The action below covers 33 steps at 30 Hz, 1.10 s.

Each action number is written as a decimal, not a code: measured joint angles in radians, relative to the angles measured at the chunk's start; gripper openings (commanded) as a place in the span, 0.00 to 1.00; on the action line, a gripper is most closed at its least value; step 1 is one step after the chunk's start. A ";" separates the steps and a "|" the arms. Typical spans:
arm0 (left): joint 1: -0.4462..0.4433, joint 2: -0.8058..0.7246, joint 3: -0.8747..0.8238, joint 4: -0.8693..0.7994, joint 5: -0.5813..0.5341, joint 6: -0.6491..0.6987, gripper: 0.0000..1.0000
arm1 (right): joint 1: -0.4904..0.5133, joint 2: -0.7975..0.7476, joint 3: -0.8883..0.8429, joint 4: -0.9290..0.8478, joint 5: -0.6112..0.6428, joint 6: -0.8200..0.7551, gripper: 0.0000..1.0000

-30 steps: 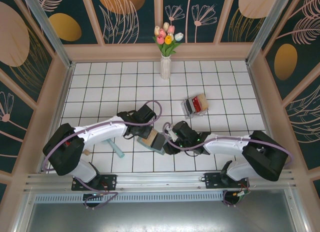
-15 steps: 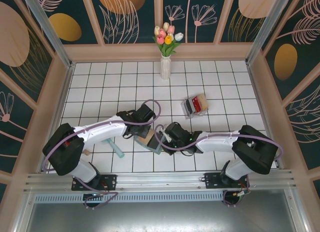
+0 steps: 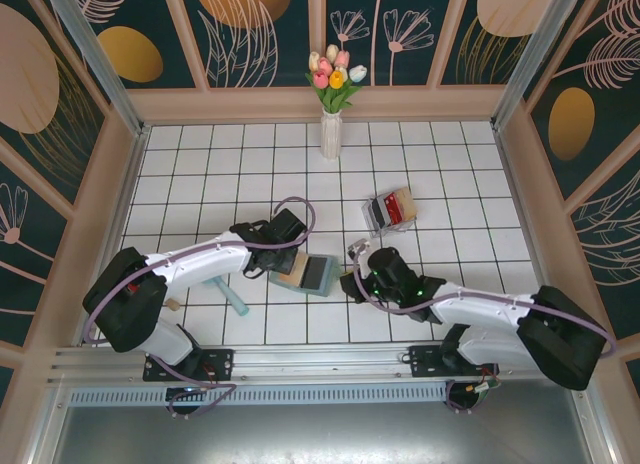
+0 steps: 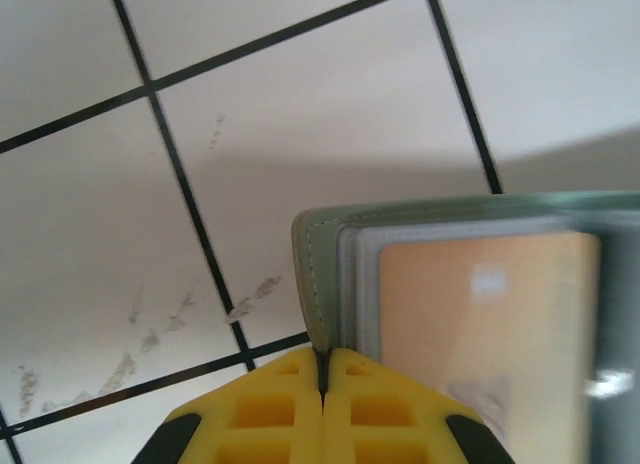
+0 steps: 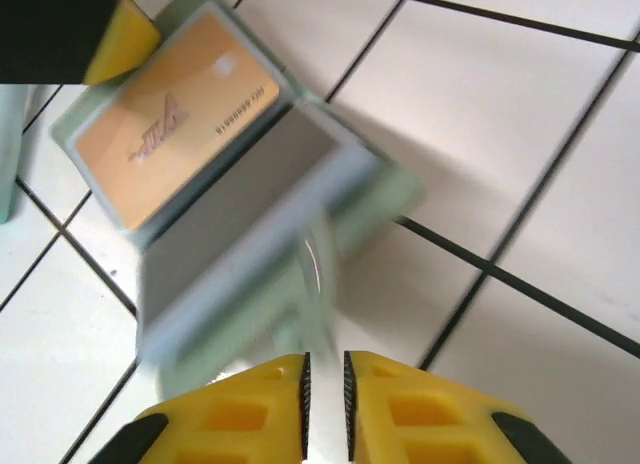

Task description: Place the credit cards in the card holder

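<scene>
On the tiled table (image 3: 200,164), near its front edge, the card holder (image 3: 308,274) lies open between my two arms, with a tan card (image 3: 293,268) seated in its left half. Well behind it, the clear box (image 3: 389,210) shows a red card (image 3: 398,209). My left gripper (image 4: 322,362) is clamped on the holder's edge, pinning it. My right gripper (image 5: 325,372) hangs just beside the grey half, jaws nearly together; they hold nothing. I judge one card is in, and next my right gripper must go back to the card holder.
</scene>
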 measured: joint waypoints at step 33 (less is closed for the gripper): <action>0.012 -0.185 -0.105 0.130 0.215 -0.304 0.00 | 0.098 0.580 0.684 -0.660 0.222 0.541 0.53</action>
